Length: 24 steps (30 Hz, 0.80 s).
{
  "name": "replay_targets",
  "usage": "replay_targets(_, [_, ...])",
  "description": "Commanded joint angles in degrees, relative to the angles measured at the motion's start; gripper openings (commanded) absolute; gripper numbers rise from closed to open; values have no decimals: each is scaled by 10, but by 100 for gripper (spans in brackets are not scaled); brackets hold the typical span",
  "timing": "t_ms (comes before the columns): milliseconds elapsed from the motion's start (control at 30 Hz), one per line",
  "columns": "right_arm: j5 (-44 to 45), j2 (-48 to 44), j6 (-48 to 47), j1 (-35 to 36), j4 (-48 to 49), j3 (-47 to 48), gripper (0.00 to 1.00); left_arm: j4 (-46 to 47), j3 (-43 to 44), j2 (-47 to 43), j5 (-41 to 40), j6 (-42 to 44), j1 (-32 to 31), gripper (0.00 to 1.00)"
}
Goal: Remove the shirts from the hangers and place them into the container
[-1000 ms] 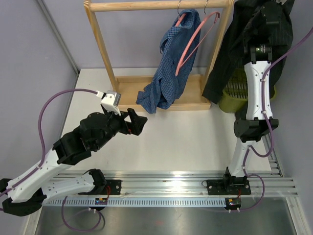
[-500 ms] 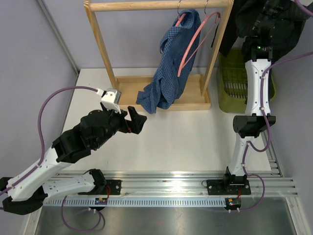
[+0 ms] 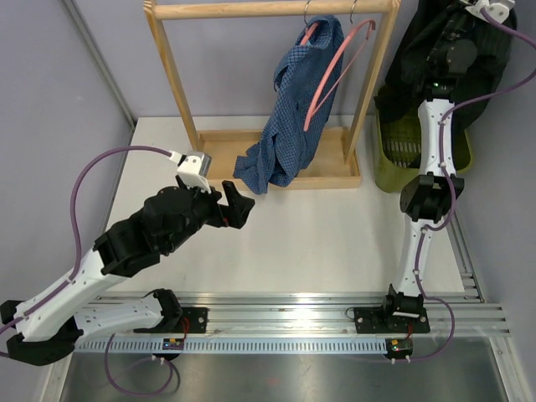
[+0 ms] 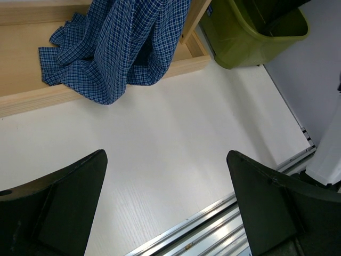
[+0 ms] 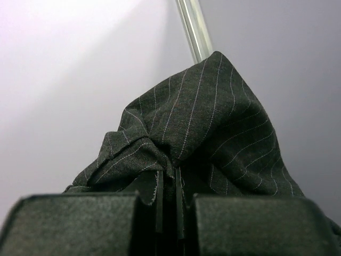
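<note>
From above, your right gripper is holding the black shirt high over the far end of the container. The cloth is spreading wider than the rim, so letting go here is probably risking a sleeve landing outside on the table. You are counting two shirts, two hangers, one container and one rack. The blue shirt is hanging on the left hanger, its tail lying on the rack base, while the right hanger is hanging bare. Your left gripper is hovering over the table near the blue shirt. In the left wrist view its fingers are standing spread wide on nothing, and reaching forward carelessly could be snagging the blue shirt and tugging the rack. In the right wrist view the jaws are pinching a thin fold of the black shirt, a bite small enough to be slipping.
</note>
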Motion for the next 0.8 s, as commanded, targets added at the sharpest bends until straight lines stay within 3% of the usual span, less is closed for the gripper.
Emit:
replay_targets(0, [-3, 51, 42, -7, -42, 125, 0, 12, -1, -14, -6, -14, 0, 99])
replay_targets(200, [55, -9, 8, -4, -41, -21, 0, 20, -1, -7, 1, -18, 1, 99])
replay_targets(300, [90, -55, -14, -4, -25, -143, 0, 22, -3, 1, 8, -19, 2, 99])
replay_targets(467, [114, -121, 31, -4, -87, -327, 0, 54, -28, 3, 21, -25, 2, 99])
replay_targets(567, [142, -149, 53, -3, -161, -395, 0, 70, -34, 11, 34, -27, 1, 99])
replay_targets(767, [167, -125, 194, -3, -498, -366, 0, 83, -41, 15, 43, -23, 2, 99])
